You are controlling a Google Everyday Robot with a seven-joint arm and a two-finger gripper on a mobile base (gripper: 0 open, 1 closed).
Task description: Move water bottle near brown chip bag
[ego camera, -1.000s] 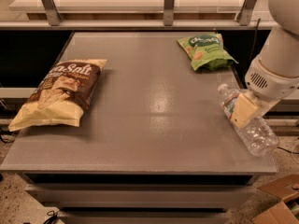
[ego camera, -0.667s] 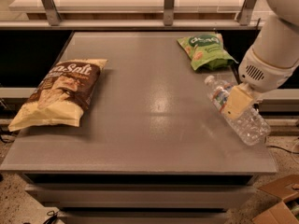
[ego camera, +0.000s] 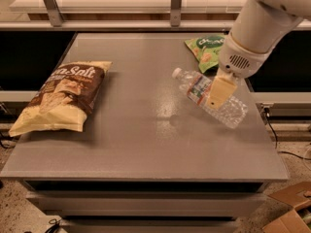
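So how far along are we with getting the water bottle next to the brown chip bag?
Done: the gripper is shut on the water bottle, which is tilted with its cap pointing left. In hand: the carry; the bottle is over the table's right half, by the green snack bag. Left: cross the gap to the brown chip bag at the left edge, then release.

Warm, fairly dim indoor light falls from above; a soft patch of glare sits on the grey table [ego camera: 146, 149] (just below and left of the bottle); the gripper [ego camera: 221, 92], right of centre, clasps the water bottle [ego camera: 195, 86]; shadows are faint; deep darkness flanks the table; overall slightly soft.
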